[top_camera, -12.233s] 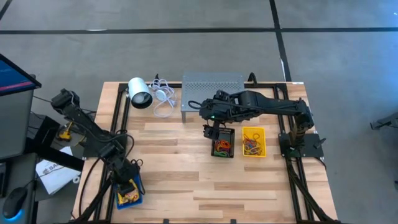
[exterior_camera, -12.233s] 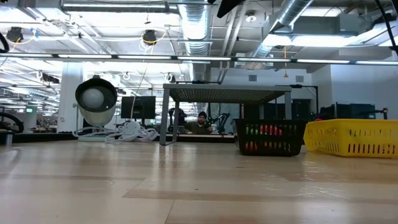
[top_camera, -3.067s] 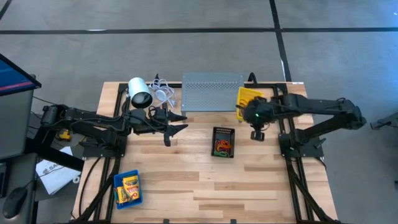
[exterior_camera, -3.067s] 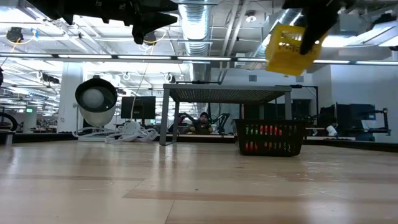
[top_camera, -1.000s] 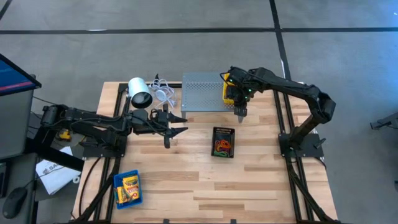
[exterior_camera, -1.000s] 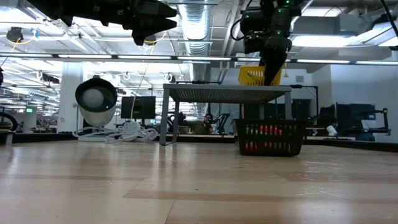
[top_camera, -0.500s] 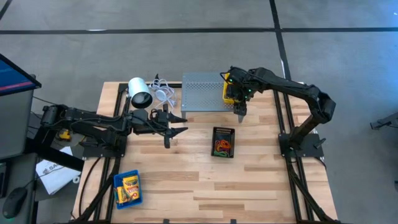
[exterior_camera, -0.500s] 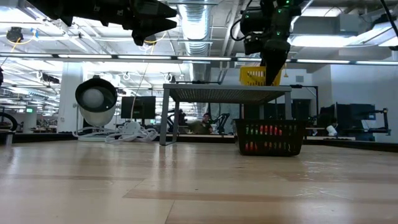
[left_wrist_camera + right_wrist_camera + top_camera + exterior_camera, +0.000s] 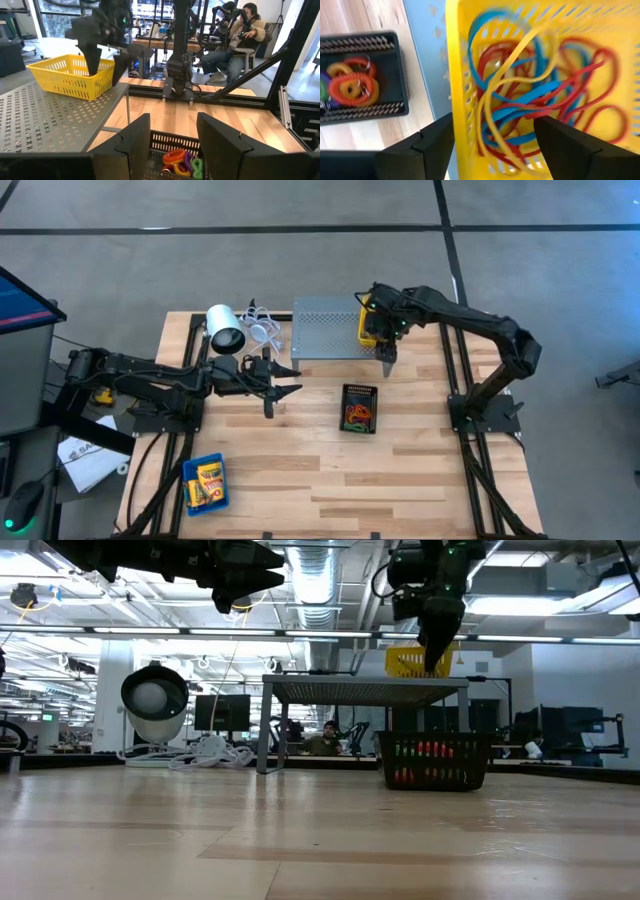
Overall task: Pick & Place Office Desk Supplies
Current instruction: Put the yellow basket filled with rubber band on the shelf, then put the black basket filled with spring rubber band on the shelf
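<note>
Both arms outstretched, right pincer (image 9: 386, 358) downward

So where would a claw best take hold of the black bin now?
Probably one long wall of the black bin, from straight above. It sits upright and open-topped on the table, apart from the grey stand, and its thin slotted rim suits a pinch; the coiled bands fill the middle.

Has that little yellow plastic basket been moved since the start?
Yes. The yellow plastic basket once sat on the wooden table just right of the black basket; it now rests up on the grey perforated metal stand, at its right end.
</note>
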Tool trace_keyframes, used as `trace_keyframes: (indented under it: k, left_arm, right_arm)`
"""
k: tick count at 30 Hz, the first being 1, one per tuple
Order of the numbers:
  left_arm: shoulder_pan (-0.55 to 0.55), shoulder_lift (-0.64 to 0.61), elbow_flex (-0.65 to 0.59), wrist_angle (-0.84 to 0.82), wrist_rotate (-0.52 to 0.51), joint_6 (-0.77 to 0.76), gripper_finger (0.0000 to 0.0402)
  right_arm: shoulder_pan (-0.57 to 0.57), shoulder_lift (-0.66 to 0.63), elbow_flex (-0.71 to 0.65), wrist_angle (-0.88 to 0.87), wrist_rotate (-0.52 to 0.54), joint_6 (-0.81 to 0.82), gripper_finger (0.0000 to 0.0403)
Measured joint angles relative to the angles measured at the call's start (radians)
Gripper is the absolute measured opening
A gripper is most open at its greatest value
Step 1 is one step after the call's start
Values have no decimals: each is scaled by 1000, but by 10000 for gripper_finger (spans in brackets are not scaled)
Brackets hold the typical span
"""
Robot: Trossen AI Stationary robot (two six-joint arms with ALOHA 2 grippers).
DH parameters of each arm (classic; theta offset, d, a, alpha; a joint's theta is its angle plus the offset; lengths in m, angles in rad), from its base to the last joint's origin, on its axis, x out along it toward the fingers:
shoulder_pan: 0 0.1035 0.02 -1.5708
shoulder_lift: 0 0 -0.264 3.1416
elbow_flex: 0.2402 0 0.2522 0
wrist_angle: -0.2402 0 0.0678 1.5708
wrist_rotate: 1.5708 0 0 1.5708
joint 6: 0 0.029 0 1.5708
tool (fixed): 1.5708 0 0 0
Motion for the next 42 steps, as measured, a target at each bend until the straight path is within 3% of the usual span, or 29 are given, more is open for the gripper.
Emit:
trace_keyframes:
  k: [10,18,24,30,35,42]
  left_arm:
    - [0,0,0,-5,0,0,159]
    - [0,0,0,-8,0,0,159]
    - [0,0,0,-8,0,0,159]
    - [0,0,0,-8,0,0,159]
    - [0,0,0,-7,0,0,159]
    - [7,0,3,-8,0,0,159]
  right_arm:
    - [15,-2,126,-57,-8,39,260]
    - [81,-2,142,-87,-6,41,260]
    - [104,-13,143,-110,26,56,260]
    - [149,-22,228,-152,68,84,260]
    - [233,-24,303,-205,67,152,260]
    - [424,-23,285,-184,64,273,260]
